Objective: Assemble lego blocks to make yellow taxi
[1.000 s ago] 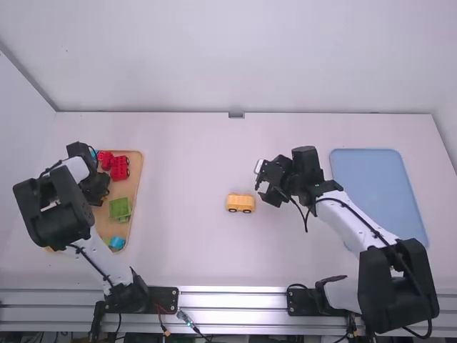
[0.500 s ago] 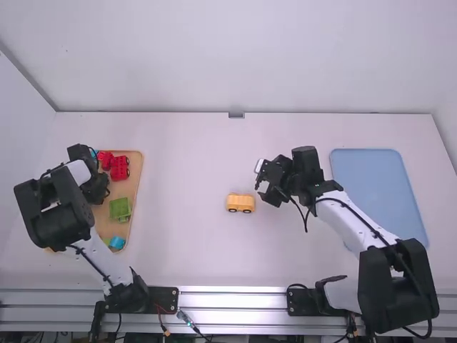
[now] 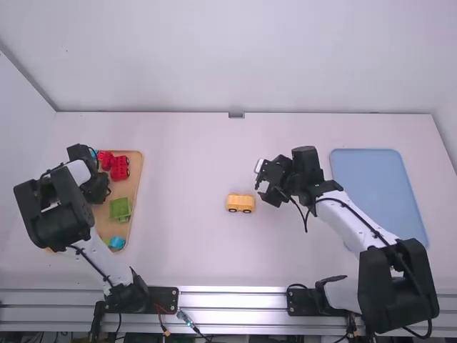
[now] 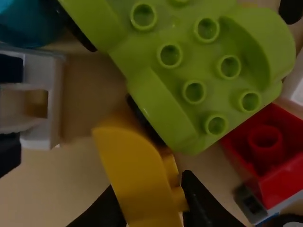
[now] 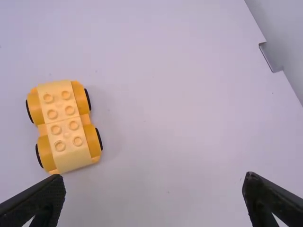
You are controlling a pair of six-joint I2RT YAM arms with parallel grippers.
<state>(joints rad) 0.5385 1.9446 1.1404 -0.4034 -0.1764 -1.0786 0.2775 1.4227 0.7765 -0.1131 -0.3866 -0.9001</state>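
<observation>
Table (image 3: 186, 157), nine o'clock: my left gripper (image 3: 96, 189) pinches a curved yellow brick (image 4: 137, 175); my right gripper (image 3: 260, 179) gapes wide, empty, near the yellow car (image 3: 240, 203).

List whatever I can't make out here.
Yellow block, left wrist view: lower end cut off by the bottom edge.
Red block, left wrist view: cut off by the right edge.
Wooden tray, high view: left side mostly behind the left arm.
</observation>
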